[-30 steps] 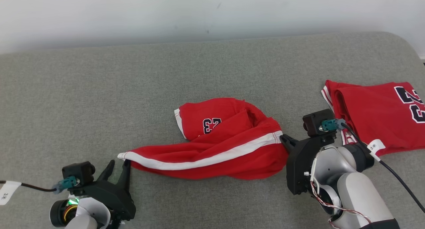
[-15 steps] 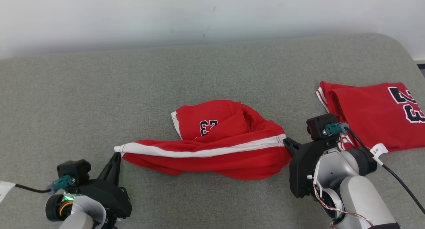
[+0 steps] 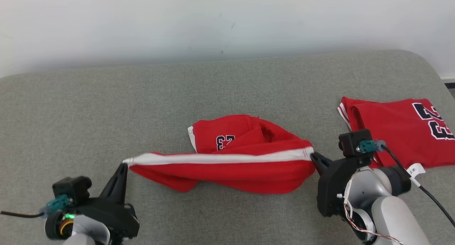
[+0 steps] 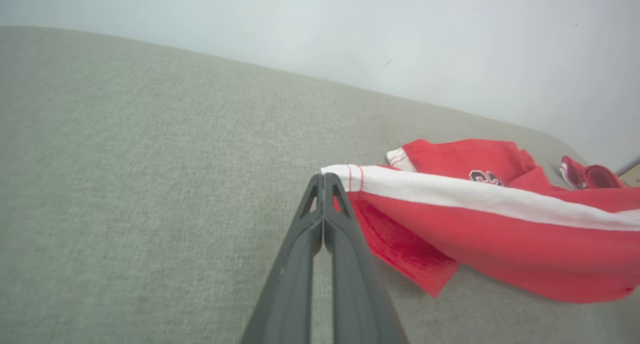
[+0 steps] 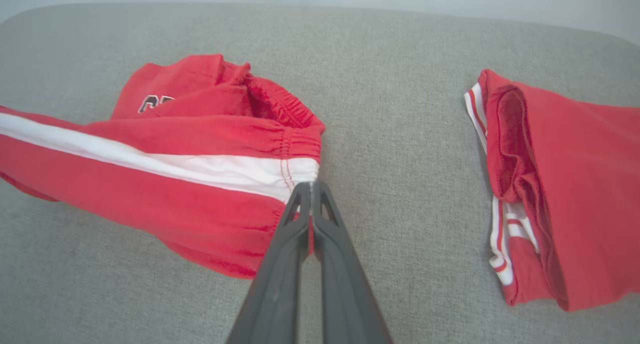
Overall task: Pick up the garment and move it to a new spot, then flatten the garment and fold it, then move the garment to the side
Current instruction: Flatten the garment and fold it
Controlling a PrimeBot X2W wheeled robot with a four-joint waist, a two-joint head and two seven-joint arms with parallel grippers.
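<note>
The left gripper (image 3: pixel 123 165) is shut on one hem corner of the red shorts (image 3: pixel 231 170), at about 8 o'clock in the head view. Its two dark, tapering fingers are pressed flat together on the end of the white stripe (image 3: pixel 217 158). In the left wrist view the same pinch is seen at the stitched stripe tip, with a red flap hanging loose below it.

The right gripper (image 3: pixel 314 155) is closed on the opposite end, at about 4 o'clock. In the right wrist view it is clamped where the stripe meets the gathered, elasticated waistband (image 5: pixel 292 134).

Between the two grips the shorts are stretched into a long, near-level band across the middle of the head view, with the stripe drawn straight along the top. The soft knit below it sags in rounded folds onto the padded surface (image 3: pixel 106 106). Behind the band, toward 12 o'clock, a bunched leg lies crumpled, and a dark number patch (image 3: pixel 225 142) edged in white is seen on it.

The padded surface is covered in coarse grey woven fabric, and a rounded corner is seen at 2 o'clock. A folded red jersey (image 3: pixel 391 134) with striped trim and large dark numerals lies flat at 3 o'clock, apart from the shorts. A pale wall (image 3: pixel 227 21) fills the 12 o'clock side.
</note>
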